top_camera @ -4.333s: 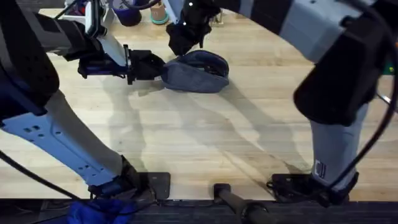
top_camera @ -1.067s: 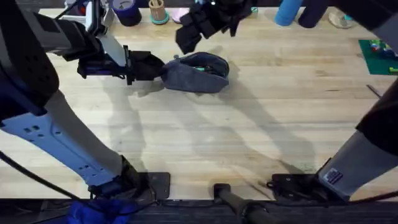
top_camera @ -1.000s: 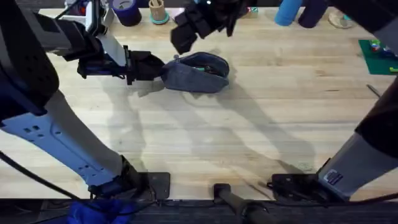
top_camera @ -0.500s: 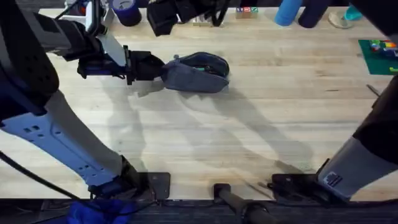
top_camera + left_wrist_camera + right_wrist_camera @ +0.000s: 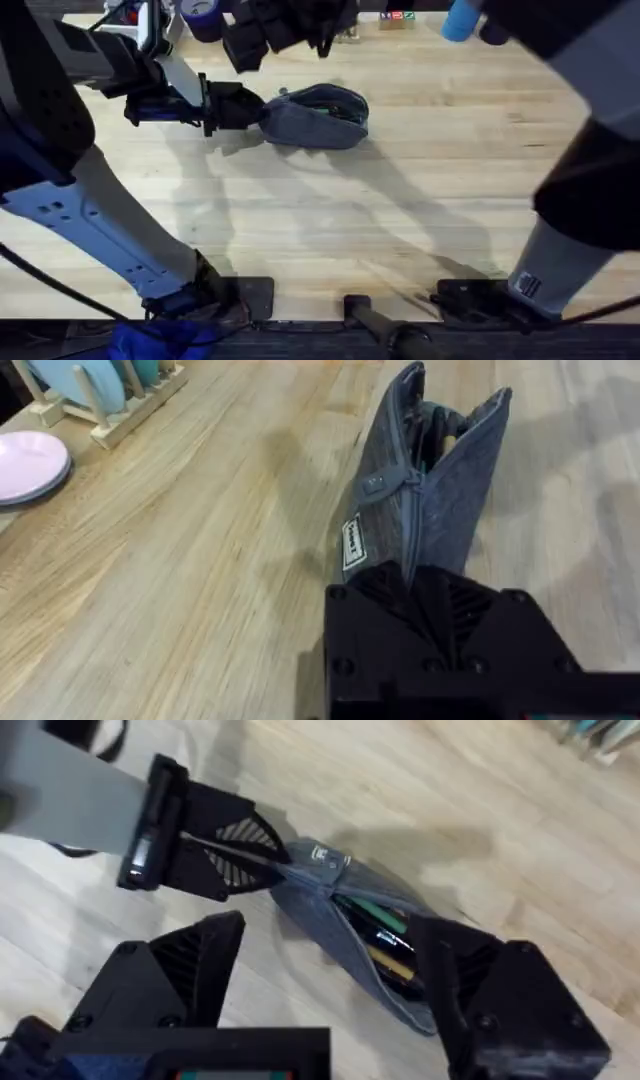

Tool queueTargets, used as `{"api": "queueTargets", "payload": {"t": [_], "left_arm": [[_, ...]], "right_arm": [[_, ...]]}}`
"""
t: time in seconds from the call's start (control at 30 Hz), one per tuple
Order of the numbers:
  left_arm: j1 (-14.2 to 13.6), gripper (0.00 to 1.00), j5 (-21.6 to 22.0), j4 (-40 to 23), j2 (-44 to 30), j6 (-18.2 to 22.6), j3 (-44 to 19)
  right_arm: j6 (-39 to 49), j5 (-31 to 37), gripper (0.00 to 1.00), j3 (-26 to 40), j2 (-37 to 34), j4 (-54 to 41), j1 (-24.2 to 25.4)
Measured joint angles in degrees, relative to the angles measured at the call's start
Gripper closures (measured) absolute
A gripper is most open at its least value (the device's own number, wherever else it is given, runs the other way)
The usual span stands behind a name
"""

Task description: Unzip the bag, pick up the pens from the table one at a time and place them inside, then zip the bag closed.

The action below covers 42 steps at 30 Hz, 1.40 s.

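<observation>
The bag (image 5: 318, 115) lies on the surface (image 5: 400, 200), mouth open, pens (image 5: 385, 942) inside. The left fingers (image 5: 240, 106) clench its end; the right fingers (image 5: 330, 985) hang spread above. Best next: pinch the zip pull (image 5: 373, 484), draw it straight along while the left anchors.

- The bag (image 5: 318, 117) lies on the light wooden worktop (image 5: 330, 220), toward its far side, its top gaping open.
- The left gripper (image 5: 250, 108) reaches in from the left, and its black fingers (image 5: 240, 105) pinch the bag's left end.
- The right gripper (image 5: 262, 32) hangs dark and blurred above the worktop's far edge, beyond the bag and apart from it.
- A dark blue cup (image 5: 205, 15) stands at the far edge, behind the left arm.
- A light blue cylinder (image 5: 462, 20) stands farther right along that edge.
</observation>
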State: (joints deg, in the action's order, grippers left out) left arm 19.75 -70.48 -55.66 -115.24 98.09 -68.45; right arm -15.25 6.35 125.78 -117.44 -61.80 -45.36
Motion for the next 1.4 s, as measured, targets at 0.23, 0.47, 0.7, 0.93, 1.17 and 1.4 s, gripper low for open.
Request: {"api": "queueTargets", "payload": {"t": [0.23, 0.47, 0.7, 0.93, 1.17, 1.4], "left_arm": [[0.0, 0.958, 0.0, 0.0, 0.0, 0.0, 0.0], [0.0, 0.958, 0.0, 0.0, 0.0, 0.0, 0.0], [0.0, 0.958, 0.0, 0.0, 0.0, 0.0, 0.0], [0.0, 0.958, 0.0, 0.0, 0.0, 0.0, 0.0], [0.0, 0.958, 0.0, 0.0, 0.0, 0.0, 0.0], [0.0, 0.958, 0.0, 0.0, 0.0, 0.0, 0.0]], "right_arm": [[0.0, -0.2, 0.006, 0.0, -3.4, 0.0, 0.0], [0.0, -0.2, 0.007, 0.0, -5.9, 0.9, 0.2], [0.0, -0.2, 0.036, 0.0, -9.4, 3.5, 0.4], [0.0, -0.2, 0.065, 0.0, -11.1, 3.5, 0.5], [0.0, -0.2, 0.118, 0.0, -11.3, 3.5, 0.9], [0.0, -0.8, 0.155, 0.0, -12.9, 3.5, 1.1]]}}
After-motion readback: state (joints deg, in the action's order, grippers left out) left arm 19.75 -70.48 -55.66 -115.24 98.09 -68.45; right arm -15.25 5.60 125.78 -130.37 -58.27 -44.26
